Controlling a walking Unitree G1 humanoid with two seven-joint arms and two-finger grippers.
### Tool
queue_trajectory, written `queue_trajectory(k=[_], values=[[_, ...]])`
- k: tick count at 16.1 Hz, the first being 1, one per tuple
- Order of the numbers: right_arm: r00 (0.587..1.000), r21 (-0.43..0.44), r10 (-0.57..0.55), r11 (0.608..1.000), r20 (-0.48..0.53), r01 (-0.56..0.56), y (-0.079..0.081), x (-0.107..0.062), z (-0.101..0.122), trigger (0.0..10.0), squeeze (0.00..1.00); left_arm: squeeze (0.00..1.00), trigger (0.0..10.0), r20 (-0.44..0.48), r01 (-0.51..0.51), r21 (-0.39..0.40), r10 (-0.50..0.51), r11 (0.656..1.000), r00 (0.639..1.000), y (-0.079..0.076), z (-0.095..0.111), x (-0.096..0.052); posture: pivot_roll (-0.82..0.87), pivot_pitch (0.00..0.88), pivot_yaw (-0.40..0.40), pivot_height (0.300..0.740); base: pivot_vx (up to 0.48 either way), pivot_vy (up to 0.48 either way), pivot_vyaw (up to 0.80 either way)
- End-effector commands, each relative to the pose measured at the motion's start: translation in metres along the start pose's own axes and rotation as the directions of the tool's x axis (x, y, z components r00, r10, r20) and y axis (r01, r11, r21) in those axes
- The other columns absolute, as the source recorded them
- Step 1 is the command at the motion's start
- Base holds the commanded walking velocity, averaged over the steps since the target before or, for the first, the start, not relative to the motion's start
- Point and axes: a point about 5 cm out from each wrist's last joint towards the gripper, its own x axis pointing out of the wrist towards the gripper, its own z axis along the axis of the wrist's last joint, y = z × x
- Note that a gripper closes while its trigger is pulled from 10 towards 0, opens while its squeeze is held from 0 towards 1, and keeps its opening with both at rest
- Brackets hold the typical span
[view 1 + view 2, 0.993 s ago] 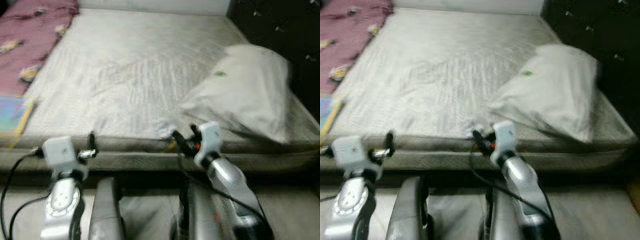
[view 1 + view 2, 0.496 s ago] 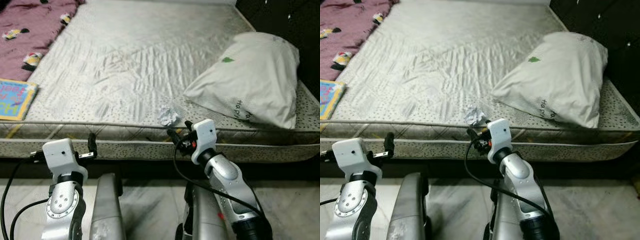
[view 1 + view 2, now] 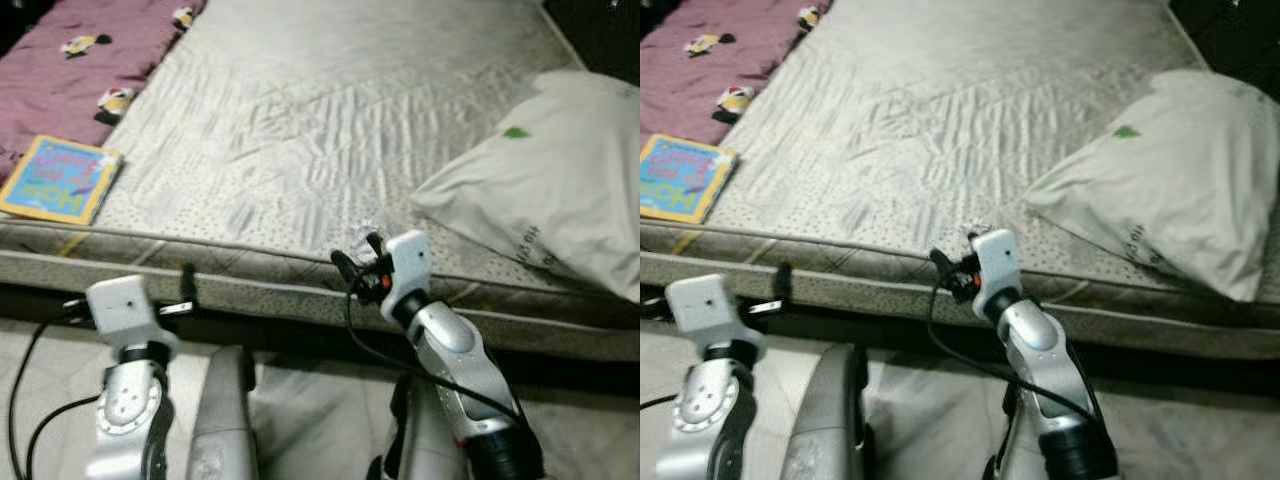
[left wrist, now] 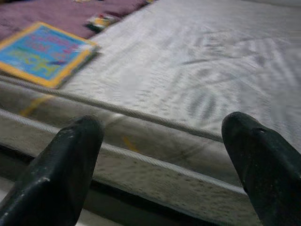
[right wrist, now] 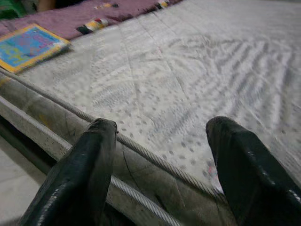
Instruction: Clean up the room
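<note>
A: Where do the grippers sit?

B: Both are raised in front of the bed's near edge. The right gripper (image 3: 352, 266) is up against the mattress (image 3: 330, 130) rim, its two black fingers (image 5: 89, 169) spread wide apart with nothing between them. The left gripper (image 3: 186, 290) hangs at about the same height, just short of the mattress side, and its fingers (image 4: 61, 174) are also wide apart and empty.

A: And what needs tidying?

B: A small crumpled white paper (image 3: 364, 229) lies on the mattress near the front edge, just beyond the right gripper and partly hidden behind it. A white pillow (image 3: 545, 195) lies to the right of it, tilted across that corner of the bed.

A: Anything on the other side?

B: A colourful book (image 3: 60, 178) with a yellow border lies flat at the left front corner of the mattress. Behind it a maroon blanket (image 3: 90, 60) with small printed figures runs along the left side.
</note>
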Motion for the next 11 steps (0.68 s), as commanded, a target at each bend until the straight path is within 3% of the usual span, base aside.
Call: queue_trajectory(k=[1,3,11], values=[[1.000,0.005,-0.017,1.000,-0.004,0.017,-0.0026,-0.0010,-0.0007,10.0,0.00,0.00,10.0,-0.003,0.002,0.004,-0.002,1.000,1.000,0.0012,-0.0001,-0.0007,0.03,0.071,-0.049,0.534,0.000,0.000,0.00],[1.000,0.015,-0.026,1.000,-0.006,0.026,-0.0037,-0.0004,-0.0012,10.0,0.00,0.00,10.0,-0.002,0.001,0.006,-0.001,1.000,1.000,0.0018,0.0002,-0.0007,0.03,0.071,-0.049,0.534,0.000,0.000,0.00],[0.999,0.034,-0.048,0.998,0.018,0.047,-0.0055,0.0005,0.0016,10.0,0.00,0.00,10.0,0.003,0.014,0.011,-0.014,1.000,1.000,0.0007,0.0009,-0.0009,0.03,0.071,-0.049,0.534,0.328,0.000,0.00]])
